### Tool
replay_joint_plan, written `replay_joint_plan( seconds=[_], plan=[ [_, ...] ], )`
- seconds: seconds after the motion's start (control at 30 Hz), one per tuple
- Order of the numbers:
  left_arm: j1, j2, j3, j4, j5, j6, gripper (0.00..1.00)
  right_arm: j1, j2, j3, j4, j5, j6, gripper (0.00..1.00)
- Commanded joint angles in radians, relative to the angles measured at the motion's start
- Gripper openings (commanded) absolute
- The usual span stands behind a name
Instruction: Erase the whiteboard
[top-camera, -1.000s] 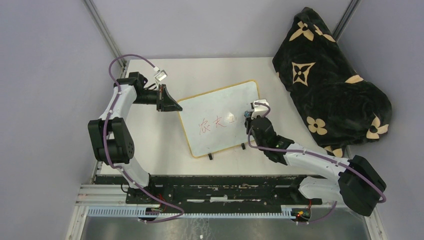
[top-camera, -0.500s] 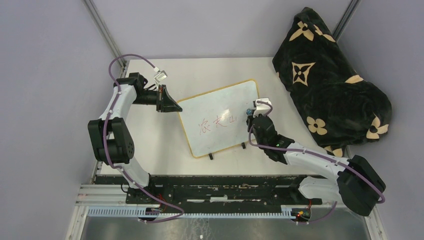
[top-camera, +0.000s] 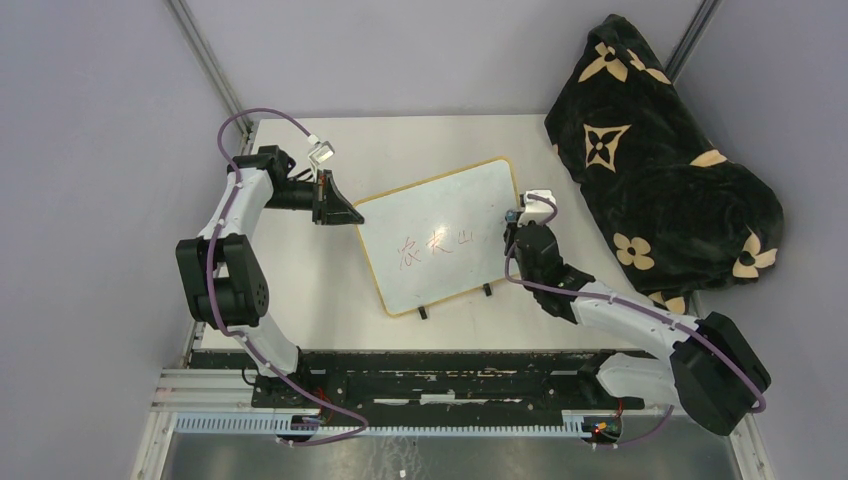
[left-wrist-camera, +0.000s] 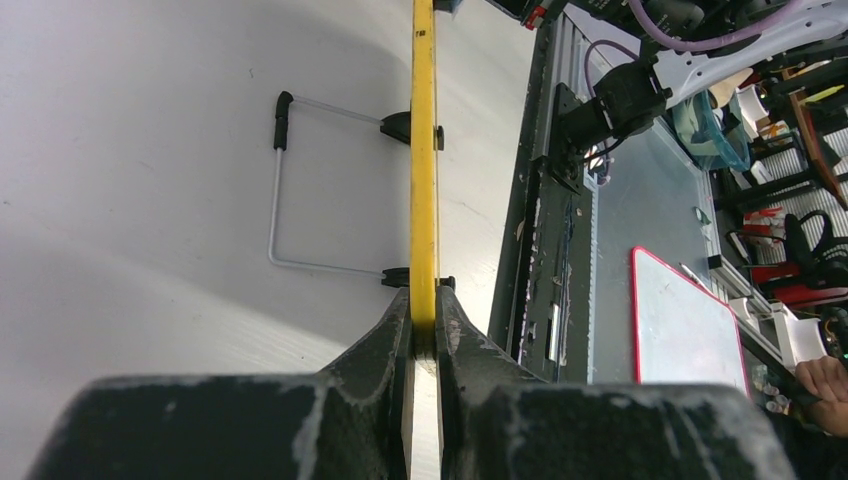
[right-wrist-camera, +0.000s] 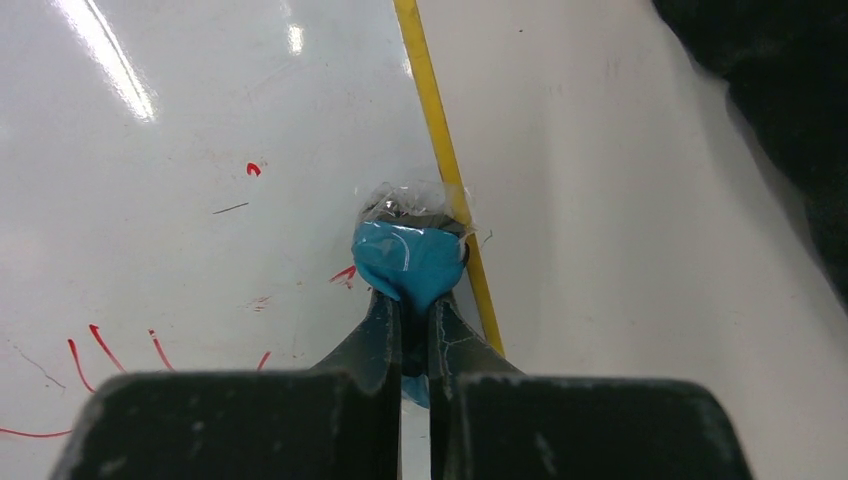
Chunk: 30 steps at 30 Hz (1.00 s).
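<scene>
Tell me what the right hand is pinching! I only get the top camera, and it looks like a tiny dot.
Observer: The right hand is pinching a blue eraser wrapped in clear film.
Operator: Is it on the red writing?
Observer: No. It's at the yellow frame of the whiteboard; most of the red writing lies off to one side.
Operator: Is the left hand really gripping?
Observer: Yes. The left hand is shut on the yellow frame, seen edge-on.

White yellow-framed whiteboard (top-camera: 440, 238), propped up on table, askew, red handwriting near centre
</scene>
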Motion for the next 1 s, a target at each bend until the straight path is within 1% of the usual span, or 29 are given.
replay_joint_plan(
  seconds=[0.0,0.17,0.23,0.43,0.53,0.63,0.73,0.83,0.97],
  plan=[
    [-0.008,0.007,0.009,0.011,-0.075,0.078,0.03,0.009,0.018,0.015,0.069,-0.167,0.038,0.01],
    [-0.008,0.008,0.009,0.011,-0.073,0.080,0.03,0.043,0.009,0.030,0.064,-0.230,0.036,0.01],
    [-0.009,0.007,0.010,0.011,-0.072,0.079,0.03,0.049,0.011,0.044,0.047,-0.208,0.031,0.01],
    [-0.008,0.009,0.009,0.000,-0.076,0.092,0.03,0.040,0.030,0.086,-0.042,0.005,0.002,0.01],
    [-0.009,0.012,0.010,-0.009,-0.077,0.101,0.03,0.022,0.017,0.099,-0.063,0.064,-0.017,0.01],
    [-0.008,0.012,0.013,-0.011,-0.078,0.102,0.03,0.002,0.006,0.127,-0.083,0.080,-0.049,0.01],
    [-0.008,0.013,0.018,-0.012,-0.075,0.102,0.03,-0.002,0.005,0.156,-0.096,0.071,-0.075,0.01],
    [-0.008,0.019,0.018,-0.012,-0.069,0.104,0.03,-0.002,0.023,0.183,-0.113,0.024,-0.077,0.01],
    [-0.008,0.021,0.012,-0.014,-0.064,0.108,0.03,-0.001,0.036,0.164,-0.086,-0.086,-0.045,0.01]
  ],
)
